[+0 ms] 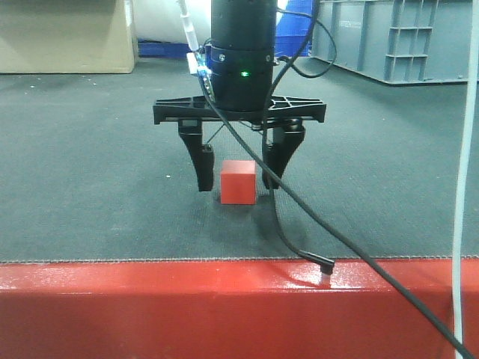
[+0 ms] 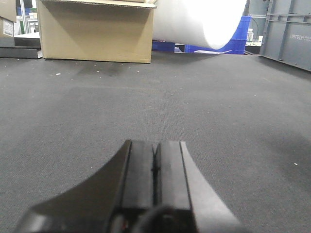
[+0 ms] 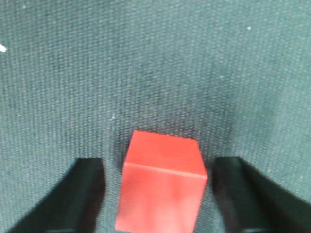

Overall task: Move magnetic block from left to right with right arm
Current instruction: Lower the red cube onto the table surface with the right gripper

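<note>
The magnetic block (image 1: 238,182) is a small matte red cube resting on the dark mat. My right gripper (image 1: 236,179) hangs from the thick black right arm (image 1: 242,52) and stands open, one finger on each side of the cube with a gap on both sides. In the right wrist view the block (image 3: 163,183) lies between the two black fingers (image 3: 80,196), touching neither. My left gripper (image 2: 155,160) is shut with nothing between its pads, high over bare mat.
A glossy red table edge (image 1: 150,307) runs along the front. A black cable (image 1: 314,224) trails from the right arm over that edge. A cardboard box (image 2: 95,31), a white roll (image 2: 204,22) and grey crates (image 1: 397,37) stand at the back.
</note>
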Controlling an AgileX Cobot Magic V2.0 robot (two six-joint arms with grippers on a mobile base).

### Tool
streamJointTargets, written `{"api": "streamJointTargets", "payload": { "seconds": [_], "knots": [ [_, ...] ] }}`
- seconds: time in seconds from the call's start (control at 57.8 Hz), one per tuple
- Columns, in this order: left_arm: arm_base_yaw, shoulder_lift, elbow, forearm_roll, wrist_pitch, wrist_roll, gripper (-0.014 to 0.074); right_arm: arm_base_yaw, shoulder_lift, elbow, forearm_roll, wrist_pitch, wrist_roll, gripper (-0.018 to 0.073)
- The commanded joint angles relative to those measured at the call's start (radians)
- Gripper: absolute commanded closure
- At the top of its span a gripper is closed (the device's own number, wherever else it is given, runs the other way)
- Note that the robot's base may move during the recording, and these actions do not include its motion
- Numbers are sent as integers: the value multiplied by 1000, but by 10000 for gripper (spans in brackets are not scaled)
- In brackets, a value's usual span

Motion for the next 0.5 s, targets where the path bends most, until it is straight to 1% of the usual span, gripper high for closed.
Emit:
{"api": "streamJointTargets", "payload": {
  "seconds": [0.0, 0.086, 0.277, 0.415, 0.484],
  "knots": [
    [-4, -8, 9, -5, -87, -9, 713, -1, -96, -37, -17, -16, 4, -32],
    [-4, -8, 9, -5, -87, -9, 713, 0, -124, -37, -34, -23, 4, -32],
    [-4, -8, 9, -5, -87, -9, 713, 0, -199, -4, -105, -27, -3, -32],
    [-4, -8, 9, -5, -87, -9, 713, 1, -278, 84, -139, -69, -33, -30],
    [-4, -8, 9, -5, -87, -9, 713, 1, -326, 139, -141, -108, -54, -8]
  ]
}}
